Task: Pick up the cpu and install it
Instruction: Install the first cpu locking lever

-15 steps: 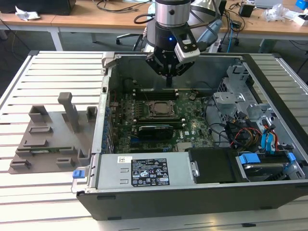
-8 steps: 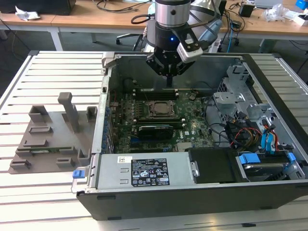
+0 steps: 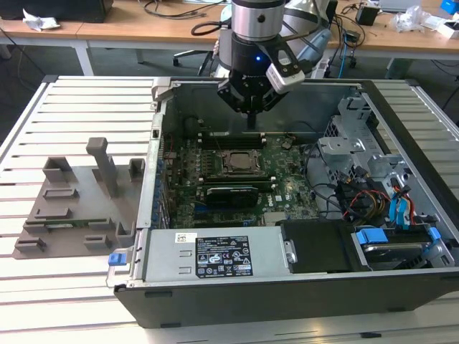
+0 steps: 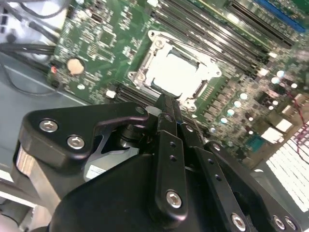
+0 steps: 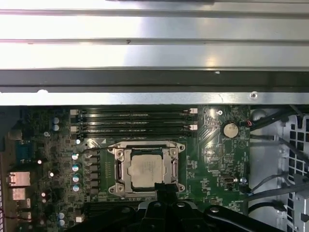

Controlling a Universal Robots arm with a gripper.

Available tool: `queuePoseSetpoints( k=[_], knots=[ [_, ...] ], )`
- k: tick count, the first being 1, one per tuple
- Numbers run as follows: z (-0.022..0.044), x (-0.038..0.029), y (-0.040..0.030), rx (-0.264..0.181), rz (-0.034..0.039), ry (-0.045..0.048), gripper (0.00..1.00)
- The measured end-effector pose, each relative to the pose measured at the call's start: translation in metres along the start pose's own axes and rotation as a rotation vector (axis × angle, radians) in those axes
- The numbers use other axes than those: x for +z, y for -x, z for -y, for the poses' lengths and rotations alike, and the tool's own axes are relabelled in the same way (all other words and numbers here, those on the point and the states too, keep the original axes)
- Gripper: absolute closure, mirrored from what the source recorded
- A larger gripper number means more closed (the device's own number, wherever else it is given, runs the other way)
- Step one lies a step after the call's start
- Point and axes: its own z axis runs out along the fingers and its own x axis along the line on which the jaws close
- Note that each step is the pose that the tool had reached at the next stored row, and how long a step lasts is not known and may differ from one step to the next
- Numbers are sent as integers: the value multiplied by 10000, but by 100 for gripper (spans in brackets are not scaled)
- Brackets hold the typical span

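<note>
The cpu is a small silvery square lying flat inside the metal socket frame on the green motherboard. It is also in both wrist views, cpu and cpu. My gripper hangs above the board, just behind the socket toward the case's back wall. Its black fingers are pressed together into one narrow tip with nothing between them, and that gripper tip ends short of the socket's edge. It is apart from the cpu, with the gripper beside the frame's rim.
The open computer case lies on a slatted metal table. A power supply fills the case's near side. Drive cages and cables sit at the exterior view's right. A grey parts fixture stands outside at the left.
</note>
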Motion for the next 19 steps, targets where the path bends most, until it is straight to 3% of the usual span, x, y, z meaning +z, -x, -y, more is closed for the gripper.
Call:
queuePoseSetpoints(
  k=[5,9,19],
  knots=[
    [-1,2,0,-993,10,55,89],
    [0,1,-17,-1005,10,56,89],
    [4,-11,-255,-1004,10,54,89]
  ],
)
